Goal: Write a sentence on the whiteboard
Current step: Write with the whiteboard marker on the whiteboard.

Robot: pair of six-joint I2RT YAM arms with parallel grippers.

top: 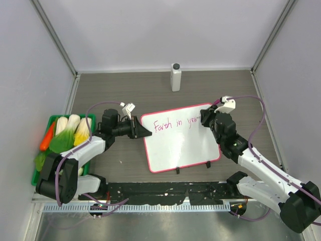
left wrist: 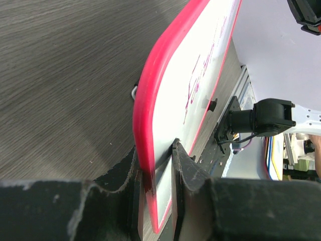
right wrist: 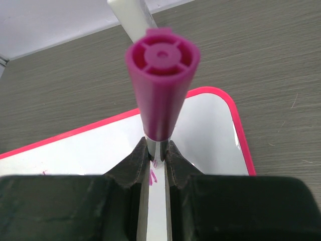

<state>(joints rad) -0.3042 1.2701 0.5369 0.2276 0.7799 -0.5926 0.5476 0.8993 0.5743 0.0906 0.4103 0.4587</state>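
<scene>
The whiteboard (top: pixel 180 138) looks light, stiff and slick, best gripped at its frame, where the left hand (left wrist: pixel 155 160) is clamped; the right hand (right wrist: pixel 158 149) pinches a pink marker (right wrist: pixel 161 85).

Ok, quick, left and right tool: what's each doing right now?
Left tool: closed on the whiteboard, at its pink edge.
Right tool: closed on a pink marker.

Tail of the sentence (top: pixel 175 124) behind the right gripper (top: pixel 205 120)
</scene>
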